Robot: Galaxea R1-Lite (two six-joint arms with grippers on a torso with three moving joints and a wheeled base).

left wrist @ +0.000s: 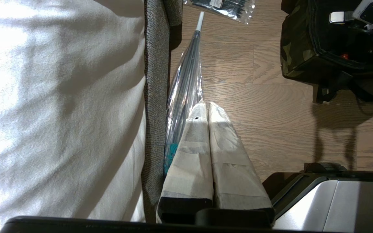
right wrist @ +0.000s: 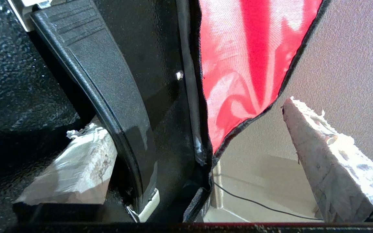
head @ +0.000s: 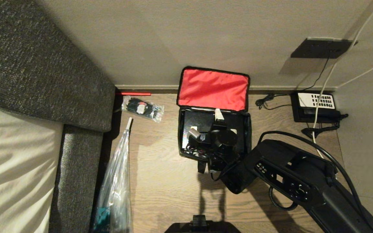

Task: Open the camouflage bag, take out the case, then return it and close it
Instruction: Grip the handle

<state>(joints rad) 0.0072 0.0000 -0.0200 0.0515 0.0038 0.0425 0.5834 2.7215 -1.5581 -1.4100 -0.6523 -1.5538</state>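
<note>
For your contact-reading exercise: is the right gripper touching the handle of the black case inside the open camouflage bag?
Cannot tell. In the right wrist view the right gripper stands open astride the case's handle; one finger lies behind it, with no clear contact or gap.

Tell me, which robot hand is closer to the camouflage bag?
The right. The right gripper reaches into the open camouflage bag, fingers spread wide around the black case's handle. The left gripper hangs shut off to the side, near the umbrella.

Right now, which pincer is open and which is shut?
The right pincer is open, its taped fingers spread wide at the handle of the black case inside the camouflage bag. The left pincer is shut, fingers pressed together, parked over the floor.
</note>
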